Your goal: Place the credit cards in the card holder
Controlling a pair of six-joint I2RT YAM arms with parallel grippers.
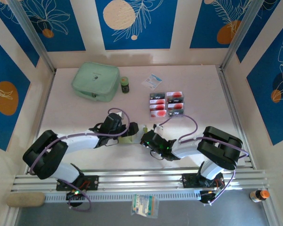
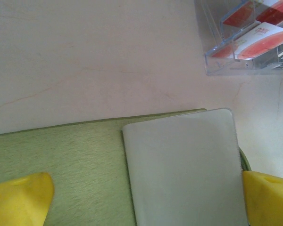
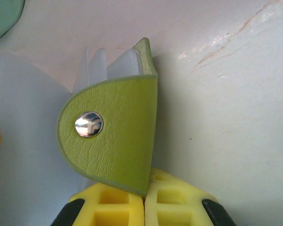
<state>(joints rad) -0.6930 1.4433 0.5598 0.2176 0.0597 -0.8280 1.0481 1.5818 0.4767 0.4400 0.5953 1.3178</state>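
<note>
Grain like fine brushed leather covers the small olive-green folding card holder (image 1: 127,139). It lies open on the pale, faintly veined table (image 1: 203,84), near the front middle and between the ends of the two arms.

From the left wrist, its cover is a flat matte green sheet with a thin darker edge. Over the cover lies a smooth, frosted plastic sleeve (image 2: 184,165) with rounded corners. From the right wrist the colour reads brighter, nearer lime. A snap tab (image 3: 118,146) with a half-round end has a raised rim and a shiny silver stud (image 3: 88,124). Behind the tab, several translucent sleeves fan out like thin pages.

The right gripper (image 3: 144,200) has its moulded yellow fingers pressed together, pinching the straight edge of the tab. The left gripper (image 2: 144,202) has its yellow fingers spread wide. One tip is over the green cover and the other is at the holder's side edge beside the sleeve. I cannot tell whether they touch it.

The credit cards (image 1: 166,103) are small glossy rectangles, some whitish with red dots and some black with light print. They sit in rows in a clear hard-plastic tray (image 2: 212,63), which lies farther back on the table and apart from the card holder.

A soft mint-green zip pouch (image 1: 95,81), a small dark jar (image 1: 125,84) and a white-and-blue sachet (image 1: 152,81) lie towards the back of the table.
</note>
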